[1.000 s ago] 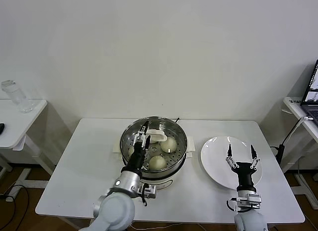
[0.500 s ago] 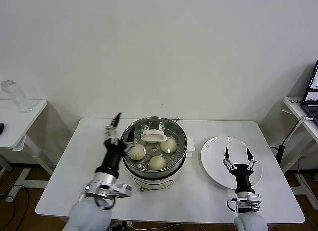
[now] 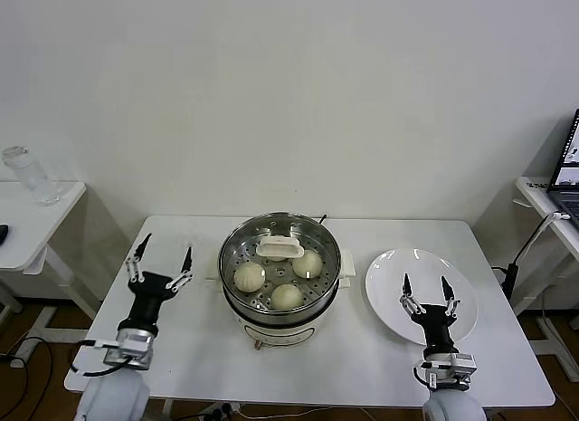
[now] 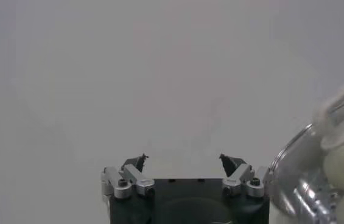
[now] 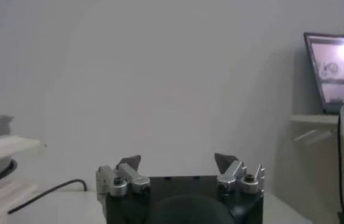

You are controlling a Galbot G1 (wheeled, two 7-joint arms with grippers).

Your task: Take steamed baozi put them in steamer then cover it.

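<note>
Head view: the steamer sits mid-frame on the white counter, its glass cover already on, white handle at centre. Three buns show clearly through the glass; a fourth is probably hidden under the handle. Left pincer hangs lower left, spread wide, empty. Right pincer hangs over the white plate lower right, equally wide, empty.

Left wrist view: the steamer's edge and buns fill the right border; fingertips gape on nothing.

Right wrist view: a laptop sits upper right.

The glass cover looks heavy, slick and breakable; the handle is the only sensible hold.
</note>
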